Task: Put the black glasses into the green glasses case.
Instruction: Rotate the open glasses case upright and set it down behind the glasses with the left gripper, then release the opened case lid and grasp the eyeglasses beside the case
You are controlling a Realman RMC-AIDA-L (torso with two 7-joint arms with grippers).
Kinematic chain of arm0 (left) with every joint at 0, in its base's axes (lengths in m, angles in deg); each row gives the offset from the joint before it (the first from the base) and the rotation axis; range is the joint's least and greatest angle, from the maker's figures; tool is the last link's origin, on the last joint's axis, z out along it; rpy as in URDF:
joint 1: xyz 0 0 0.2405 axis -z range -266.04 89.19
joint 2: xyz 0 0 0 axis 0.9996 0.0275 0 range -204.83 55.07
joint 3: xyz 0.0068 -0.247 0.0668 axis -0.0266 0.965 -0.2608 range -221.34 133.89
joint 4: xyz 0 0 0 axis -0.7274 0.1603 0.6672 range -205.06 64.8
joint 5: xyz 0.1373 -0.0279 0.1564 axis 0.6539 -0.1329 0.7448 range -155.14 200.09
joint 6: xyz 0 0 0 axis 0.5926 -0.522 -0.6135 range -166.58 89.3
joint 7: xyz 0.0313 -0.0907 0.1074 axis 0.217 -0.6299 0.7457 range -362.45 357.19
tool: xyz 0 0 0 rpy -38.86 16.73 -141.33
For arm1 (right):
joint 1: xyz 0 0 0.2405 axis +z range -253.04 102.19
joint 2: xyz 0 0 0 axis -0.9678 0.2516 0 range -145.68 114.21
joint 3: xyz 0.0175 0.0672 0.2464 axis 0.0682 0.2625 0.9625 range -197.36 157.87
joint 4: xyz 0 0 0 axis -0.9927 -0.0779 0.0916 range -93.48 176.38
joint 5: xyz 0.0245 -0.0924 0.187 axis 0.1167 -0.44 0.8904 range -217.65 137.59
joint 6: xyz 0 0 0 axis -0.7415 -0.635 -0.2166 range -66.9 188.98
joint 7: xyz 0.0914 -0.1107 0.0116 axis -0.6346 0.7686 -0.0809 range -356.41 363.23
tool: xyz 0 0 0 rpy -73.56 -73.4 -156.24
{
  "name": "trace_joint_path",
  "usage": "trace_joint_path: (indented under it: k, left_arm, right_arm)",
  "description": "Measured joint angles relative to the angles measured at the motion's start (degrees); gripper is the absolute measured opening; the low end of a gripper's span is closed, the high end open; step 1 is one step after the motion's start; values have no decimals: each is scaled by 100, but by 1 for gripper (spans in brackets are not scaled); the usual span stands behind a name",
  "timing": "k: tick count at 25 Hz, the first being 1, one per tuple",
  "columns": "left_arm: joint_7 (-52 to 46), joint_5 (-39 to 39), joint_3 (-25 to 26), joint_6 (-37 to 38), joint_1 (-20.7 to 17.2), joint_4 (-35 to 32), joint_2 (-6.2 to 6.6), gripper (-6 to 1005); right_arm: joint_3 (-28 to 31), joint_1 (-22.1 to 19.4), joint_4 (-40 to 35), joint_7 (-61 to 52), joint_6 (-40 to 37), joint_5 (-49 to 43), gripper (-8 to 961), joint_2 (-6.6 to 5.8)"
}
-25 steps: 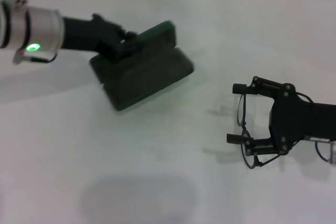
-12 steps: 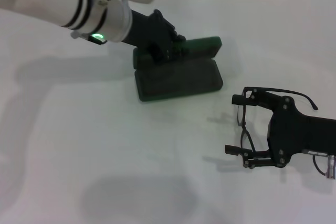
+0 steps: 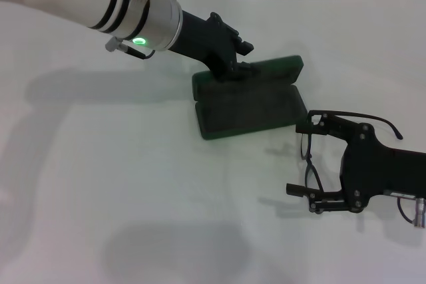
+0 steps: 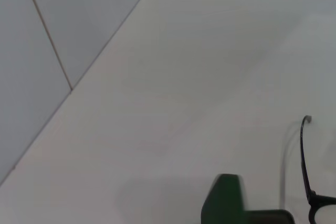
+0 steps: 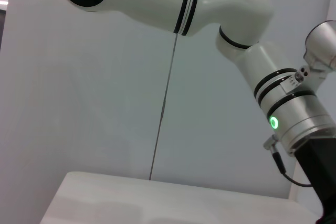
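On table [image 3: 100,184]: one green glasses case [image 3: 249,103], one black glasses [image 3: 311,157]

A plain white table [image 3: 133,184] fills the scene. Along its far edge rises a pale grey panelled wall [image 4: 58,35] with thin seams.

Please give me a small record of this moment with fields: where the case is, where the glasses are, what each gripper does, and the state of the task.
case: green glasses case, open, on the white table
left gripper: left gripper opening at the case lid
glasses: black glasses, right of the case, not inside
right gripper: right gripper spans the glasses frame; grip unclear
task state: glasses not yet in the case
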Motion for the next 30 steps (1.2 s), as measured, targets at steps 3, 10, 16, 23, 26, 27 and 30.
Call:
trace_joint_path:
  k: [3,10,16,23,26,27,30]
  left_arm:
    - [59,-256,33,-8,-107,-11,-13,364]
    - [851,-3007,35,15,-1081,-30,-21,515]
    - [1182,-4347,-10,68,-2073,96,-51,715]
    - [2093,-5494,-4,602,-2662,732,-39,893]
    - [2308,-5680,26,801,-2772,879,-30,893]
    - [2341,-5710,31,830,-2786,901,-25,893]
    - [2368,-5725,39,860,-2798,919,-22,893]
  right_arm:
    - [29,-5,0,-2,-5,25,869,-20]
    - [293,136,-867,-277,256,-311,869,-97]
    - [306,525,-2652,-1658,968,-2427,869,-227]
    - [319,1197,-4642,-3060,450,-5420,869,-3]
    - [233,1441,-4886,-3220,80,-6258,869,159]
    - [143,1478,-4912,-3232,68,-6367,869,178]
    - [-248,1516,-4942,-3251,172,-6477,868,181]
